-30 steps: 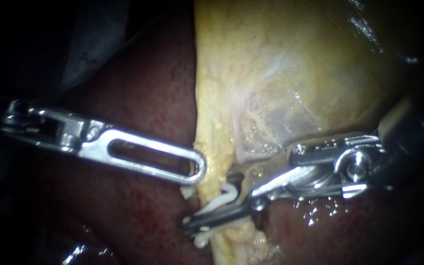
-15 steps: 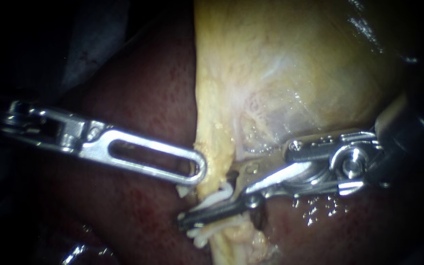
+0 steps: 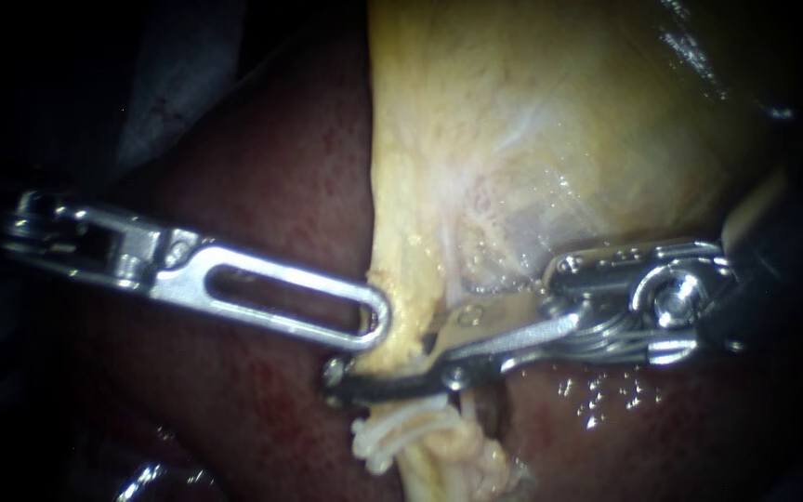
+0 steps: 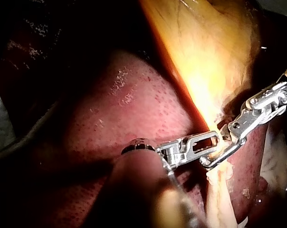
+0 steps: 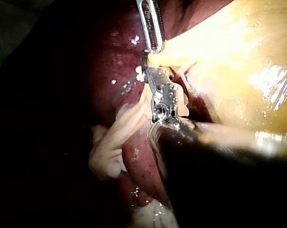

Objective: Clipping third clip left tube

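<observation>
Endoscope, left instrument (image 3: pixel 375 321): jaws closed on the lower edge of the gallbladder (image 3: pixel 532 139), over the liver (image 3: pixel 271 186).
Endoscope, right instrument (image 3: pixel 346 381): jaws nearly together across the tube (image 3: pixel 429 455), touching it from both sides, just above white clips (image 3: pixel 378 437).
Left wrist: right jaws cross the tube just ahead of the left tip.
Right wrist: tube passes between its jaws; left tip just ahead.

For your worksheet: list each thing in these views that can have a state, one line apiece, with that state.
Left instrument: tip against the gallbladder's lower edge.
Right instrument: jaws shut on the tube.
White clips: closed on the tube, beside the right instrument's jaws.
Liver: bare, glistening wet.
</observation>
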You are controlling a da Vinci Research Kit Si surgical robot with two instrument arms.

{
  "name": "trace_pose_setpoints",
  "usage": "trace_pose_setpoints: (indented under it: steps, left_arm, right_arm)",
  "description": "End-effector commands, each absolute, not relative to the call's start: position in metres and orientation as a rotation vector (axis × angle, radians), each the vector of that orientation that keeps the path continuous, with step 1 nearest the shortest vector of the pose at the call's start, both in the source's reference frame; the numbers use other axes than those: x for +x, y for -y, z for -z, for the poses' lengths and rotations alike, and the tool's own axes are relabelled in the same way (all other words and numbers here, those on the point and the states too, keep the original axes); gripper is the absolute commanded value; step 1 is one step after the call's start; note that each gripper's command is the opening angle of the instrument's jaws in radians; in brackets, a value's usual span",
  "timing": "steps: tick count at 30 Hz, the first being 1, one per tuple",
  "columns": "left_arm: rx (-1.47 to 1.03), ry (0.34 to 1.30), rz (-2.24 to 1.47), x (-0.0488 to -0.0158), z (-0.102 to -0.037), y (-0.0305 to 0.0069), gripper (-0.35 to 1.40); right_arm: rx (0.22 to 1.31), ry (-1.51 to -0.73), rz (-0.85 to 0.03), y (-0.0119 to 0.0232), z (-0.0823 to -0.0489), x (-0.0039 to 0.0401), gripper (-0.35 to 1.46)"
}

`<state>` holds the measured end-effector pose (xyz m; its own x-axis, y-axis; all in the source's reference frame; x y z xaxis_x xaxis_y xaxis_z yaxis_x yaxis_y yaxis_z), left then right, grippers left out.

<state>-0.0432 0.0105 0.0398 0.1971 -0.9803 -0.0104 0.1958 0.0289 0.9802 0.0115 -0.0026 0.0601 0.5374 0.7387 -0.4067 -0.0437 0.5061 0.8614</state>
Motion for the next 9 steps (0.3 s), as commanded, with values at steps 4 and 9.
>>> trace_pose_setpoints:
  steps: [4, 9]
  left_arm:
    - [1.144, 0.924, 1.144, -0.0432, -0.0398, -0.0105, -0.35]
    - [1.143, 0.925, 1.145, -0.0433, -0.0398, -0.0105, -0.35]
  right_arm:
    - [0.927, -0.886, -0.553, 0.0026, -0.0601, 0.0114, -0.3]
    - [0.927, -0.886, -0.553, 0.0026, -0.0601, 0.0114, -0.29]
